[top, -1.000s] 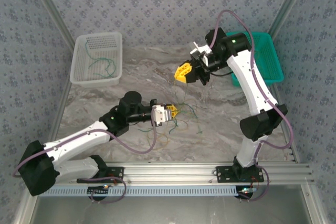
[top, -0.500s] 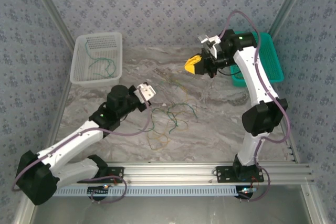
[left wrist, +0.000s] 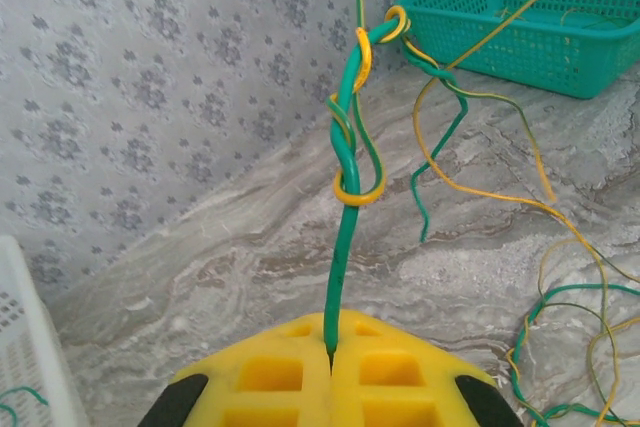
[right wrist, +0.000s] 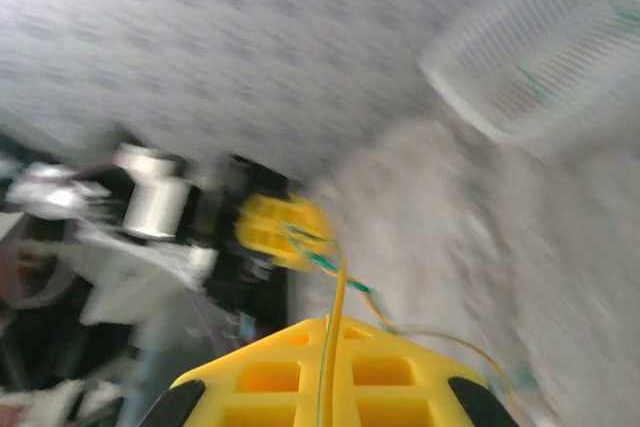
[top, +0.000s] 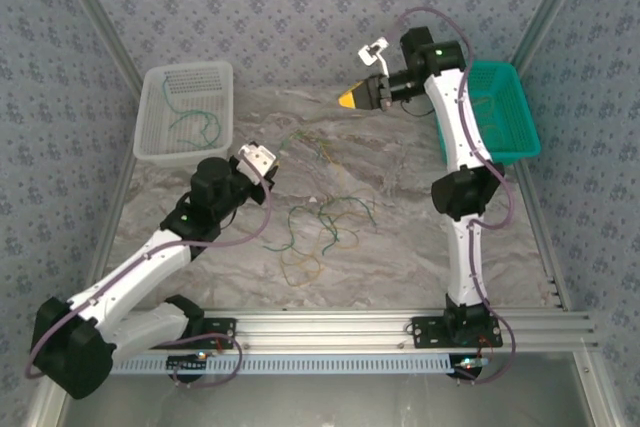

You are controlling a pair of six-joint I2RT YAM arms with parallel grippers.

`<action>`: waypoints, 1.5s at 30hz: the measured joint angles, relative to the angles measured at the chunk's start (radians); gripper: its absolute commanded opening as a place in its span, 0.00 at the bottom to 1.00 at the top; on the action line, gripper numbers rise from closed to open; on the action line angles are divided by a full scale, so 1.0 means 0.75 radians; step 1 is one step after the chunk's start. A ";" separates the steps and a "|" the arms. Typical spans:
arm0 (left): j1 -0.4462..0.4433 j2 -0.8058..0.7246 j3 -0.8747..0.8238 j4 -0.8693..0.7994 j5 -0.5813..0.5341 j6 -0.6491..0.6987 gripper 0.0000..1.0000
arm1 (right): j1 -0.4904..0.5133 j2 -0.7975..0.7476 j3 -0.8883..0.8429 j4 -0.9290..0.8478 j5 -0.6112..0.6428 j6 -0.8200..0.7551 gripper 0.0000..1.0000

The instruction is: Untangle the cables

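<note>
My left gripper (top: 266,159) is raised over the table's left-middle. In the left wrist view its yellow fingers (left wrist: 260,377) are shut on a green cable (left wrist: 343,247) that rises into a knot with a yellow cable (left wrist: 358,190). My right gripper (top: 347,99) is high near the back wall, shut on a yellow cable (right wrist: 336,292) in the blurred right wrist view. Thin strands (top: 310,137) stretch between the two grippers. A loose pile of green and yellow cables (top: 328,222) lies on the table middle.
A white basket (top: 160,147) at the back left holds a green cable (top: 195,124). A green basket (top: 520,137) stands at the back right, behind the right arm. Patterned walls close in the table at the back and sides.
The left gripper swung back-left with a green cable. The right gripper sank and moved toward the back wall, drawing the strands out between the grippers.
</note>
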 measured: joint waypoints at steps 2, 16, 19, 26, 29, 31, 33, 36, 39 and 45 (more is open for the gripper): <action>0.000 0.031 0.010 -0.003 0.002 -0.019 0.00 | 0.034 -0.084 -0.168 0.243 0.191 0.296 0.00; 0.214 0.032 0.006 0.032 -0.050 -0.203 0.00 | 0.154 -0.792 -1.258 0.905 0.951 0.760 0.00; 0.235 0.032 0.003 0.033 -0.028 -0.233 0.00 | 0.112 -0.918 -1.441 1.022 1.022 0.819 0.00; 0.294 -0.018 -0.004 0.026 0.030 -0.275 0.00 | 0.008 -1.102 -1.721 1.209 1.105 0.882 0.00; 0.338 -0.066 -0.019 0.026 0.032 -0.305 0.00 | -0.043 -1.160 -1.791 1.260 1.115 0.905 0.00; 0.401 -0.099 -0.030 0.018 -0.014 -0.331 0.00 | -0.100 -1.205 -1.836 1.285 1.157 0.924 0.00; 0.453 -0.116 -0.033 0.009 -0.056 -0.357 0.00 | -0.149 -1.249 -1.869 1.303 1.193 0.940 0.00; 0.525 -0.137 -0.035 -0.018 -0.120 -0.415 0.00 | -0.202 -1.321 -1.915 1.322 1.246 0.964 0.00; 0.604 -0.160 -0.037 -0.034 -0.163 -0.473 0.00 | -0.248 -1.385 -1.936 1.334 1.271 0.985 0.00; 0.653 -0.170 -0.037 -0.050 -0.207 -0.574 0.00 | -0.287 -1.479 -1.937 1.350 1.280 1.010 0.00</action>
